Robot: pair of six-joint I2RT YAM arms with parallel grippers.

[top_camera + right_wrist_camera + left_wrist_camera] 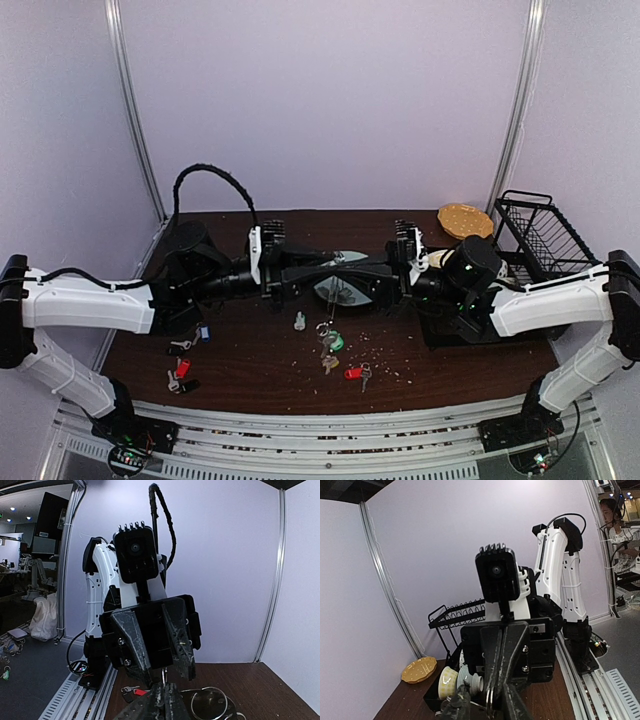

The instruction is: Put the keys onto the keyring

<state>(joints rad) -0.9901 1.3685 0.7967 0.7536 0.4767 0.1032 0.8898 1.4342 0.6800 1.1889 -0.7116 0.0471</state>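
Observation:
My two grippers meet tip to tip above the pale green plate [320, 292] at the table's middle. The right gripper [352, 274] [164, 700] is shut on the keyring [163, 674], a thin grey wire that rises from its tips. That wire passes between the spread fingers [134, 645] of the left gripper [330, 268] [485, 707], which is open and apart from the keyring [491, 700]. The keys lie on the dark table: a blue-tagged one [203, 333], a red-tagged one [182, 368] and another red-tagged one [352, 373] [137, 692]; a green-tagged one hangs below the gripper tips.
A small clear bottle [299, 321] stands near the keys, and crumbs dot the front of the table. A black wire dish rack [540, 235] and a yellow plate [465, 220] sit at the back right. A black tray [432, 700] holds bowls under the right arm.

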